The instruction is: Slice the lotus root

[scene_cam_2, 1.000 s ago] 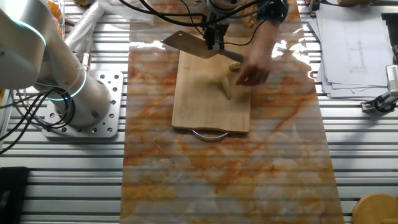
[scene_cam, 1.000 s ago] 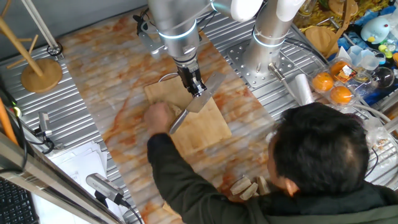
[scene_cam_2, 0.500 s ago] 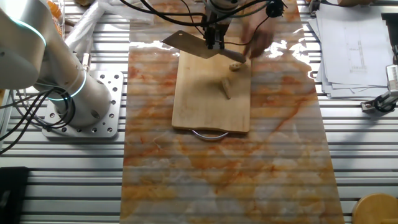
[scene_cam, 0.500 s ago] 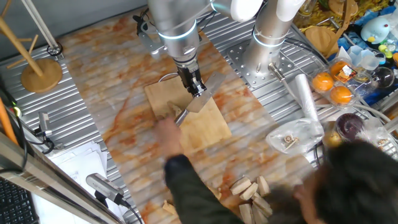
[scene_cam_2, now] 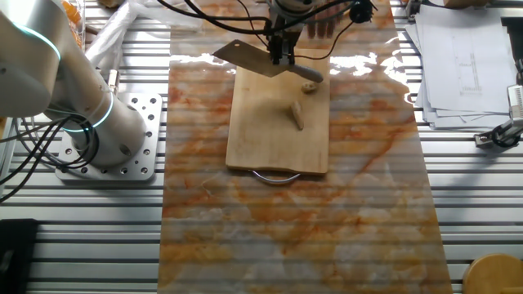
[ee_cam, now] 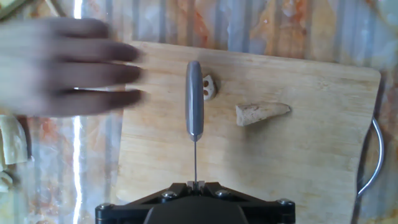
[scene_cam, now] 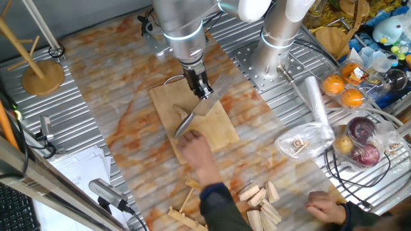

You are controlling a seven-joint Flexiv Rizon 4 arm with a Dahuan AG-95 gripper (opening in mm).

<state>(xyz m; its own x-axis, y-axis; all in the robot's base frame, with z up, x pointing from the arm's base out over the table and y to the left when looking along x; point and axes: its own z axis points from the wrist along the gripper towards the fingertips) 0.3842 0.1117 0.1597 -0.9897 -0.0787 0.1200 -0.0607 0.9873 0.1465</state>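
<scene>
Gripping a cleaver (ee_cam: 194, 99) by its blade, the pincer (scene_cam: 203, 90) is held above the wooden board (ee_cam: 311, 162). A person's hand (ee_cam: 62, 65) is seen at the board's left edge. The lotus root (ee_cam: 208, 87) lies just right of the blade; a wedge-shaped piece (ee_cam: 261, 113) farther right. Cutting is judged pending; the blade must be lowered onto the root once the hand clears.

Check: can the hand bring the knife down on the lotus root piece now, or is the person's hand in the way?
Probably yes. The knife in the hand hangs over the board, with the lotus root lying bare beside the blade. The person's hand is at the board's left edge, off the root.
</scene>
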